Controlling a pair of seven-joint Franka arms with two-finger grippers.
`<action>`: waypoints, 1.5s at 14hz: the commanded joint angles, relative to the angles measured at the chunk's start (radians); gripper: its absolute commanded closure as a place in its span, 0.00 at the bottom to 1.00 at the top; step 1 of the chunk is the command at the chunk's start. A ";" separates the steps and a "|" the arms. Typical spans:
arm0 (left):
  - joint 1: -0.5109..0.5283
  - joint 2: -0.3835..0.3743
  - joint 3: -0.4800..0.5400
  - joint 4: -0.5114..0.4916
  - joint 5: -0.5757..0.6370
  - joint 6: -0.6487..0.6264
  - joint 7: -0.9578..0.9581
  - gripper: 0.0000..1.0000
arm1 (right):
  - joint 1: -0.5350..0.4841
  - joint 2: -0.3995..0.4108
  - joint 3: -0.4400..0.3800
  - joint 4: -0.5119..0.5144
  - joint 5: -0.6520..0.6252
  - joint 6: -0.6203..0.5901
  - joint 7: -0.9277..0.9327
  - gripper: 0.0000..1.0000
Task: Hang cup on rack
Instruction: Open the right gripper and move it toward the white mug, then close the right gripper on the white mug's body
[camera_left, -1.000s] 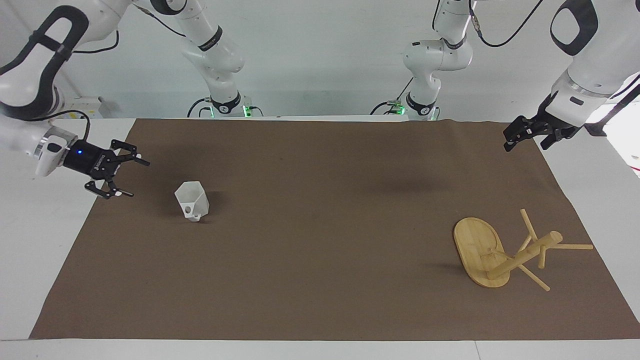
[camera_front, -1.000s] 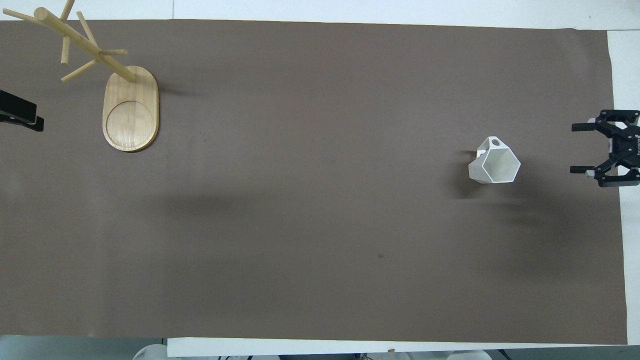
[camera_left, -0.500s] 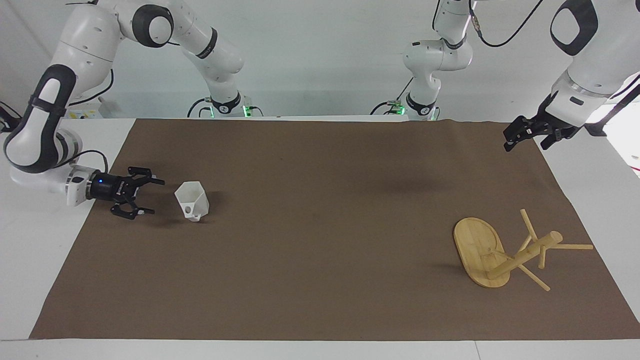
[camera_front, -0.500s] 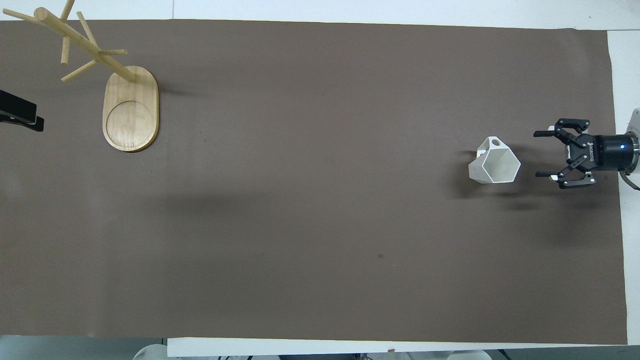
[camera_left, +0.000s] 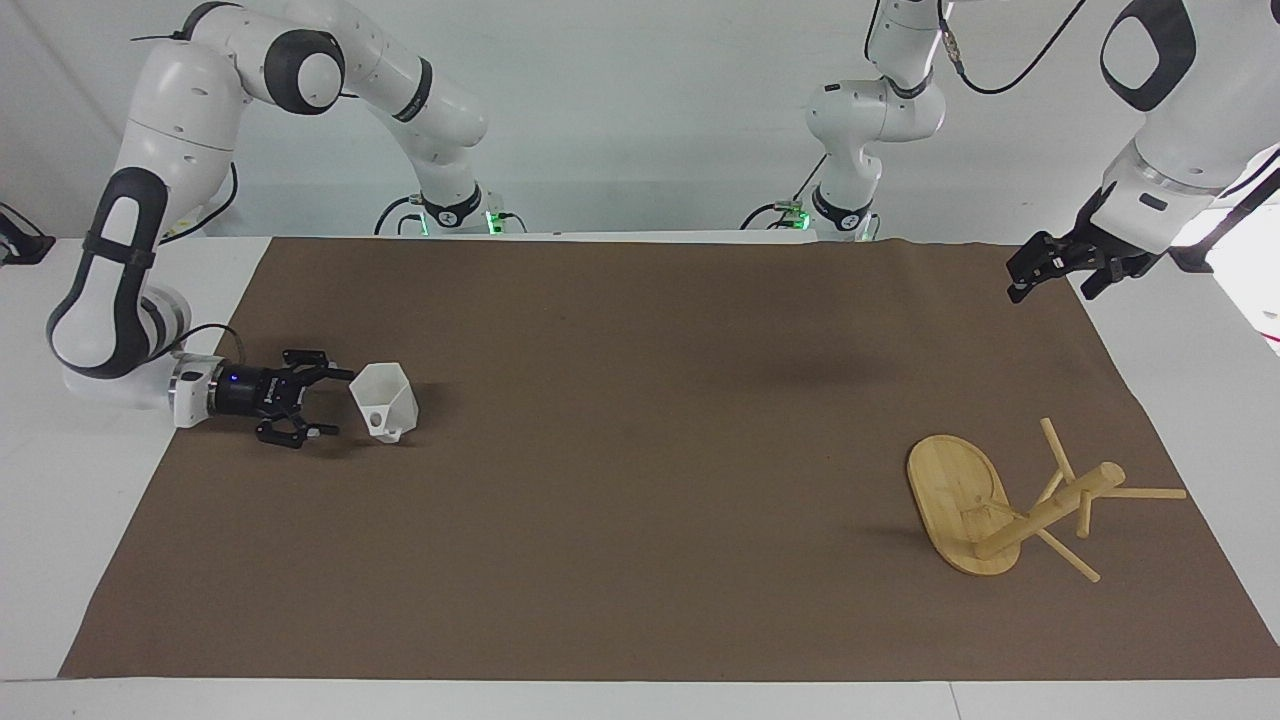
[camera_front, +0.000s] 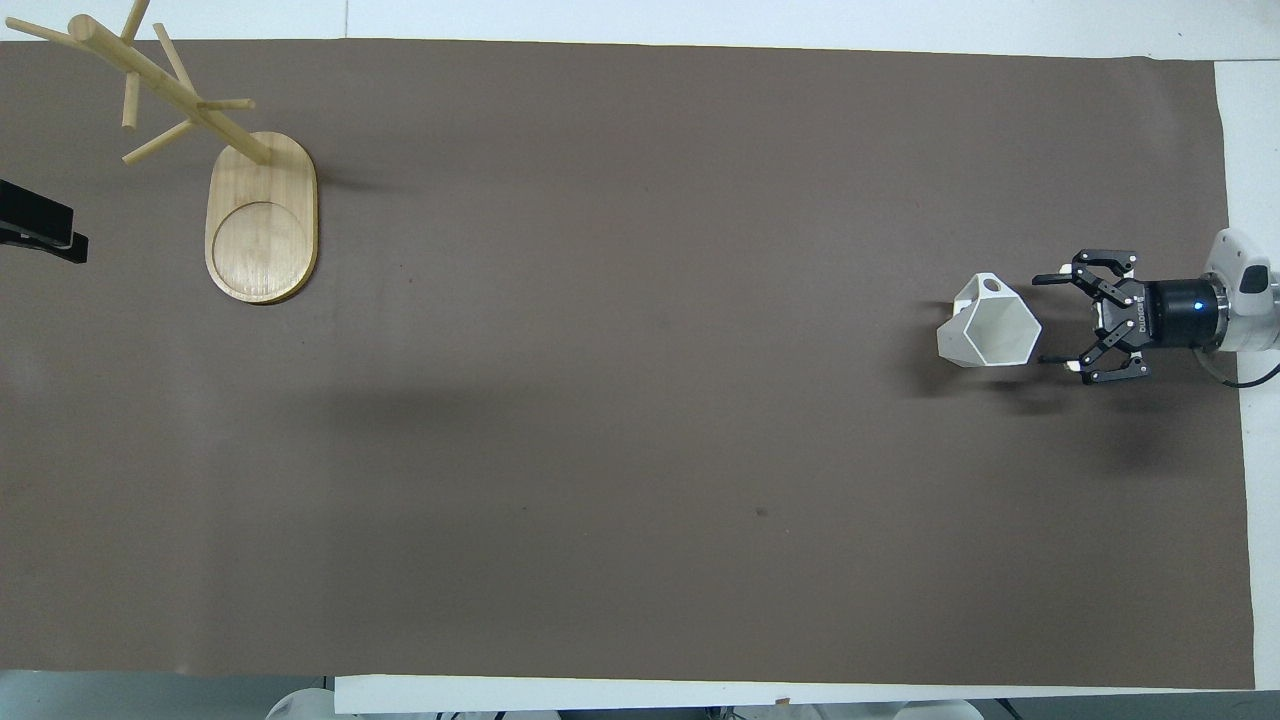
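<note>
The white faceted cup (camera_left: 384, 402) stands upright on the brown mat toward the right arm's end of the table, also seen from overhead (camera_front: 987, 322). Its loop handle points away from the robots. My right gripper (camera_left: 340, 402) is open, low and level, its fingertips just beside the cup's rim and apart from it, also seen from overhead (camera_front: 1042, 320). The bamboo rack (camera_left: 955, 500) stands on its oval base toward the left arm's end, farther from the robots than the cup, with bare pegs (camera_front: 262, 215). My left gripper (camera_left: 1045, 280) waits raised over the mat's edge beside the rack's end.
The brown mat (camera_left: 640, 450) covers most of the white table (camera_left: 70, 520). Only the edge of the left gripper (camera_front: 40, 232) shows in the overhead view.
My right gripper has come down and moved in over the mat toward the cup, staying open. The cup, the rack and the left arm have not moved.
</note>
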 joint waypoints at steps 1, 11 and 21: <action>0.002 -0.025 -0.001 -0.030 0.006 0.007 0.008 0.00 | 0.024 0.002 0.000 -0.011 0.010 0.003 -0.023 0.00; 0.002 -0.025 -0.001 -0.030 0.004 0.005 0.008 0.00 | 0.065 -0.007 0.000 -0.078 0.010 0.078 -0.052 0.00; 0.002 -0.025 -0.001 -0.030 0.004 0.007 0.008 0.00 | 0.087 -0.024 0.000 -0.135 0.002 0.070 -0.069 0.00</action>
